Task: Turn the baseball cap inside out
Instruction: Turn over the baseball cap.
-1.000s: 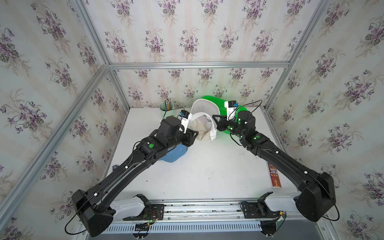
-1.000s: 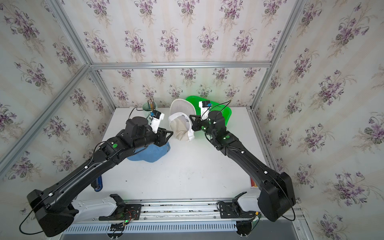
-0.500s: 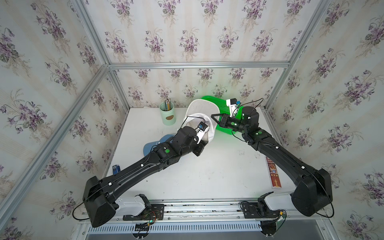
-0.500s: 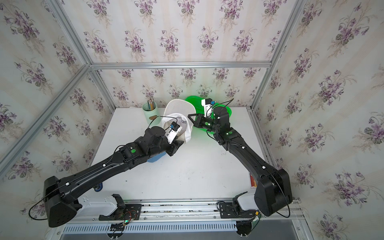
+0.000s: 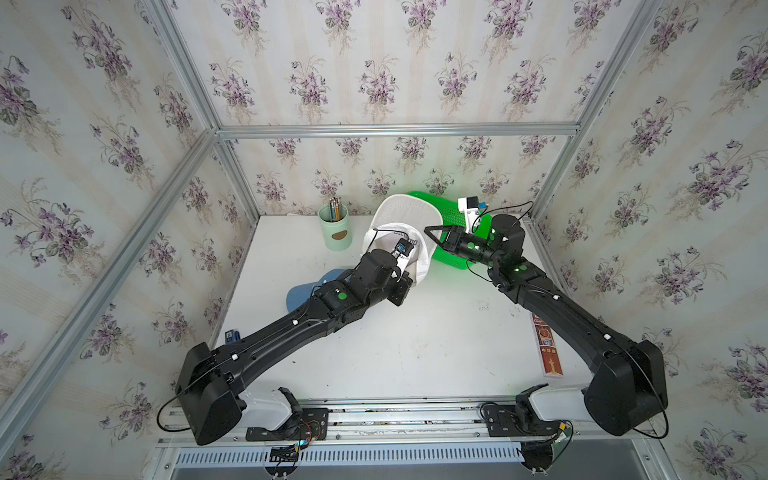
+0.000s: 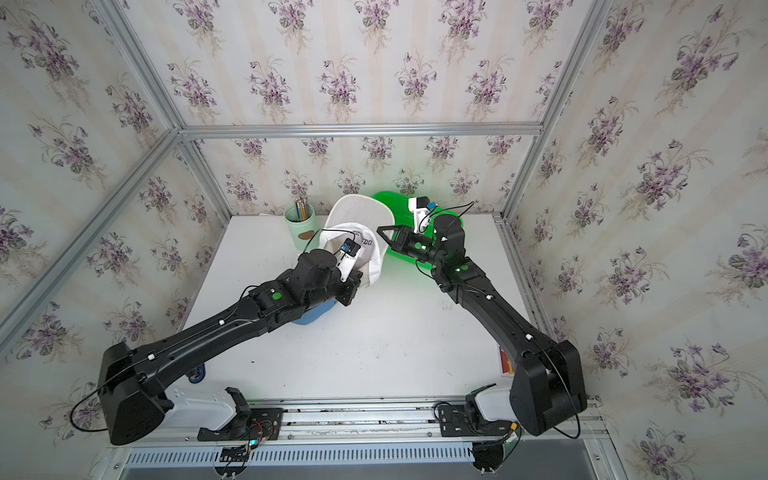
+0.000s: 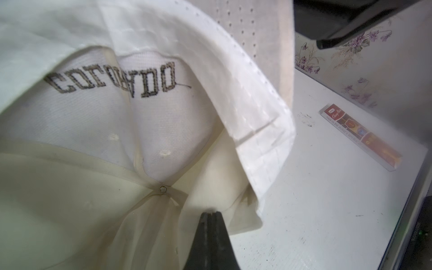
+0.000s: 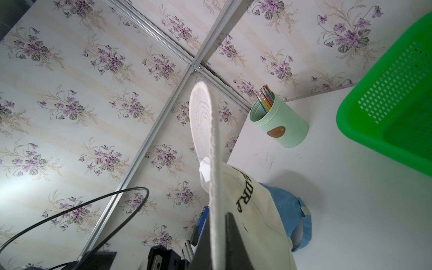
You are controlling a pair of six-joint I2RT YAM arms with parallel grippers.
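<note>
The cap point(image 5: 397, 218) hung clear of the table point(image 5: 415, 345) at its far middle, brim upward and open side turned toward the left arm. In both top views the left wrist covered much of the crown, and the hand beyond it was sunk inside the cap, out of sight. Only the left wrist view showed the left hand point(image 7: 211, 214). It was closed, tips together, pressed against the lining just beside the crown's centre button. Whether any cloth was pinched between the tips could not be told. The stitched lettering showed there from the inside, and a fold through its middle hid a letter or two.

The right hand point(image 5: 429, 232) gripped the brim's edge on the side toward the basket point(image 5: 453, 259). In the right wrist view the brim ran edge-on between the fingers and hid their inner faces, and only the last letters on the crown's outside could be read.

A blue cap point(image 5: 307, 286) lay on the table under the left arm, more than half covered by it. The cap and the right arm screened part of the basket. A cup point(image 5: 336, 235) of pencils stood near the back wall, left of the cap and apart from it. A box point(image 5: 548, 349) lay along the table's right edge. A small blue thing at the left edge was too small to make out.
</note>
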